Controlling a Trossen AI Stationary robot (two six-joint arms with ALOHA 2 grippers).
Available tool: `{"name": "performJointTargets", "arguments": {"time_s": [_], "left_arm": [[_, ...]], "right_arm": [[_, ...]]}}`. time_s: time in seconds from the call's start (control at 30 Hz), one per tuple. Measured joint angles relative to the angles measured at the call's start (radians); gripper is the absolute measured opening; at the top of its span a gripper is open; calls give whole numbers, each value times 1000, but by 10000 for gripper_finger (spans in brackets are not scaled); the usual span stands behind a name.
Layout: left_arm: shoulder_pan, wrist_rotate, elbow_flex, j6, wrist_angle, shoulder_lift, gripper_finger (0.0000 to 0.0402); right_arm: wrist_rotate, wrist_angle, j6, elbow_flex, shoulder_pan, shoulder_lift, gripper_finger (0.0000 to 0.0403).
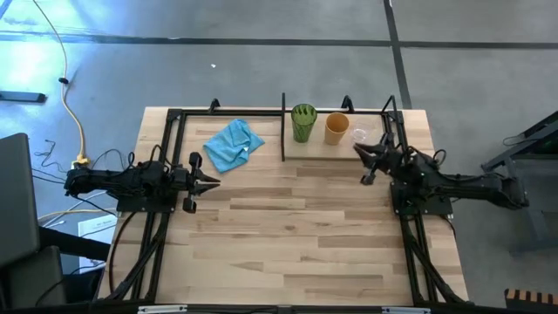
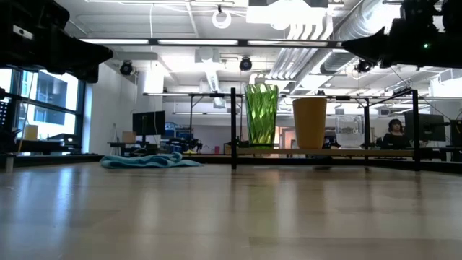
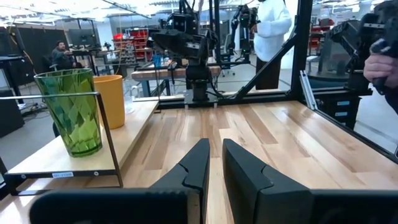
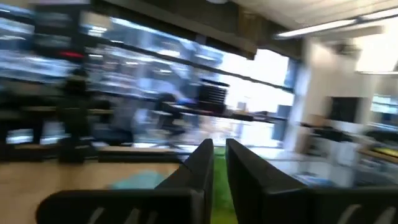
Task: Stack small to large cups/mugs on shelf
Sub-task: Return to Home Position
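The green ribbed tumbler [image 1: 303, 122] [image 2: 260, 114] [image 3: 70, 109], the orange cup [image 1: 336, 128] [image 2: 310, 123] [image 3: 114, 99] and the tiny clear glass [image 1: 360, 135] [image 2: 349, 132] stand upright in a row on the shelf board [image 1: 318, 148] [image 3: 134, 127], right of its black divider [image 1: 283, 126]. My left gripper [image 1: 214, 181] [image 3: 216, 146] hovers shut over the table's left part, pointing right, touching nothing. My right gripper [image 1: 356, 149] [image 4: 219, 146] is shut, raised just near of the clear glass and pointing toward the table's left. Its wrist view is blurred.
A crumpled blue cloth [image 1: 233, 144] [image 2: 148, 160] lies on the table left of the divider, inside the black frame [image 1: 174, 118]. The wide butcher-block middle and near part of the table [image 1: 288, 235] is bare. People show in the room beyond.
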Motion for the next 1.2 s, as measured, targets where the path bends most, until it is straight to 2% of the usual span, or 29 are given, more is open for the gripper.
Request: {"name": "performJointTargets", "arguments": {"time_s": [0.23, 0.4, 0.57, 0.77, 0.87, 1.1, 1.2], "left_arm": [[0, 0, 0, -2, 0, 0, 35], [0, -4, 0, -2, 0, 0, 35], [0, -26, 0, -1, 6, 0, 35], [0, -37, 0, 0, 6, 0, 35], [0, -37, 0, 0, 7, 0, 35], [0, -37, 0, 0, 7, 0, 35], [0, -36, 0, 0, 7, 0, 35]], "right_arm": [[-331, -121, 117, 0, -29, 2, 24], [-488, -133, 213, 0, -2, 11, 24], [-503, -86, 199, 0, 74, 41, 24], [-410, -66, 168, -1, 135, 110, 24], [-402, -24, 143, -1, 140, 136, 24], [-519, 136, 71, -1, 140, 145, 24], [-530, 173, 61, -1, 140, 130, 24]]}}
